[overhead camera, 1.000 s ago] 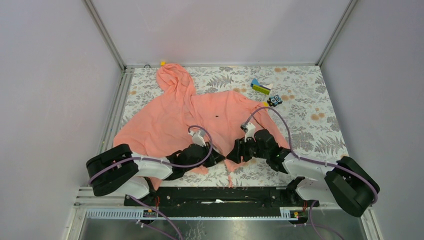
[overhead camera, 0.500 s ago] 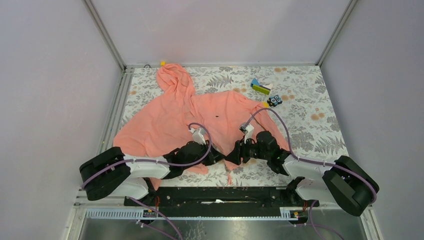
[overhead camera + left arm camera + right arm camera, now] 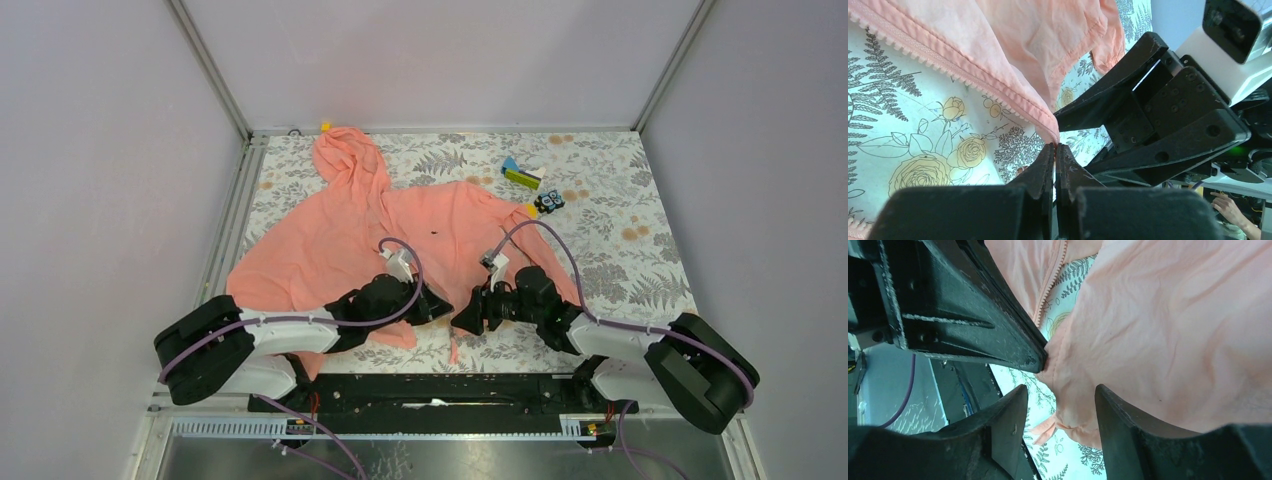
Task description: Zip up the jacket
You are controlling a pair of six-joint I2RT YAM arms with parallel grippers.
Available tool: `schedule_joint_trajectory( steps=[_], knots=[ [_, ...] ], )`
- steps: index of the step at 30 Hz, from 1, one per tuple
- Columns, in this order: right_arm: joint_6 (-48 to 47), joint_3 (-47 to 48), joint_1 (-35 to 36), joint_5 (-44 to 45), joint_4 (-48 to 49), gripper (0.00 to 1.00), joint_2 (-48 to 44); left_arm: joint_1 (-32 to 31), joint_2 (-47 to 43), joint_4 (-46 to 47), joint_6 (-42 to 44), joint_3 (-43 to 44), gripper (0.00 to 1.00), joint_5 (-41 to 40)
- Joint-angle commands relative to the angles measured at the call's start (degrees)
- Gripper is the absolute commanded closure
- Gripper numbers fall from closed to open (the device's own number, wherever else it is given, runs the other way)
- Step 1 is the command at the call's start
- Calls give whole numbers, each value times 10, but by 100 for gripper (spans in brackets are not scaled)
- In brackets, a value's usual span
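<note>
The left gripper [image 3: 1055,148] is clamped on the bottom end of one zipper edge of the jacket [image 3: 350,240]. The right gripper [image 3: 1060,394] stands apart, the same front's hem loose between its fingers. It should, I judge, close on that hem as the left lets go. The jacket lies spread from the table's [image 3: 620,270] far-left corner to its near edge.

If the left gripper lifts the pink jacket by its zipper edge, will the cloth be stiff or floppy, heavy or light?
Probably floppy: the jacket lies wrinkled and folded on the table. Likely light, as the cloth looks thin where the left gripper pinches it. So small a pinch may slip.
</note>
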Motion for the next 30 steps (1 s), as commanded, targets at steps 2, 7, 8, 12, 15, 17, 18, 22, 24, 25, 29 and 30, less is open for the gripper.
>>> schedule_joint_trajectory(
  steps=[2, 7, 8, 12, 15, 17, 18, 22, 24, 25, 29, 30],
  knots=[
    [-11, 0, 4, 5, 31, 41, -10, 5, -15, 13, 13, 25, 100, 20],
    [-9, 12, 4, 7, 39, 47, 10, 6, -6, 13, 13, 32, 100, 31],
    [-8, 13, 4, 9, 39, 48, 11, 6, -5, 13, 12, 33, 100, 32],
    [-6, 10, 4, 12, 48, 52, 15, 10, -8, 10, 13, 38, 100, 34],
    [-6, 13, 4, 10, 46, 42, 24, 13, -16, 3, 14, 41, 100, 34],
    [-7, 14, 4, 16, 44, 40, 27, 14, -19, -1, 14, 43, 100, 34],
    [-8, 15, 4, 20, 41, 40, 26, 14, -19, -1, 14, 44, 100, 36],
    [-12, 17, 4, 33, 38, 46, 20, 15, -17, -1, 14, 49, 100, 40],
    [-15, 15, 4, 35, 39, 52, 14, 16, -19, -3, 15, 50, 100, 40],
    [-17, 14, 4, 36, 40, 55, 11, 17, -21, -6, 15, 50, 100, 40],
    [-19, 4, 4, 43, 48, 69, 5, 26, -38, -29, 16, 48, 100, 38],
    [-18, 5, 4, 47, 47, 71, 6, 29, -46, -37, 15, 48, 100, 38]
  ],
)
